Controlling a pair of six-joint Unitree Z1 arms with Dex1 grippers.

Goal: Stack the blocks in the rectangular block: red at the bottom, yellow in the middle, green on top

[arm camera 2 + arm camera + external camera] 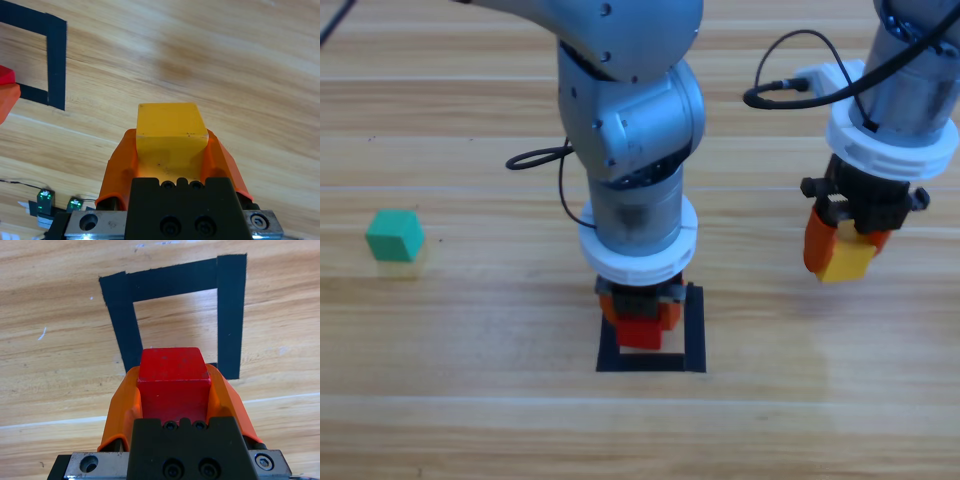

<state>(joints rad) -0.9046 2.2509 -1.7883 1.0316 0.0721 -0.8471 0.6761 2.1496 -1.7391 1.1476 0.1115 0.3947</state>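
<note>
You have the left gripper (173, 390) closed on the red cube (172, 382); both orange jaws press against its sides, and its front end projects past the fingertips. Beyond the jaws, the left wrist view shows the black tape outline (227, 315) on the wooden table (55, 370), with the cube hiding most of the outline's near strip. The high view places this gripper (640, 318) and the red cube (640, 332) inside the tape outline (695, 335); you cannot tell from it whether the cube touches the table.

You have the right gripper (171, 150) closed on the yellow cube (171, 135), jaws tight on its sides. Ahead of and to the left of these jaws, the right wrist view shows two corners of the outline (56, 60). In the high view the right gripper (847, 250) and yellow cube (847, 260) sit well right of the outline.

Only the high view shows the green cube (395, 236), far left of both grippers, resting alone on the table.

No readable writing or labels appear in any view.
</note>
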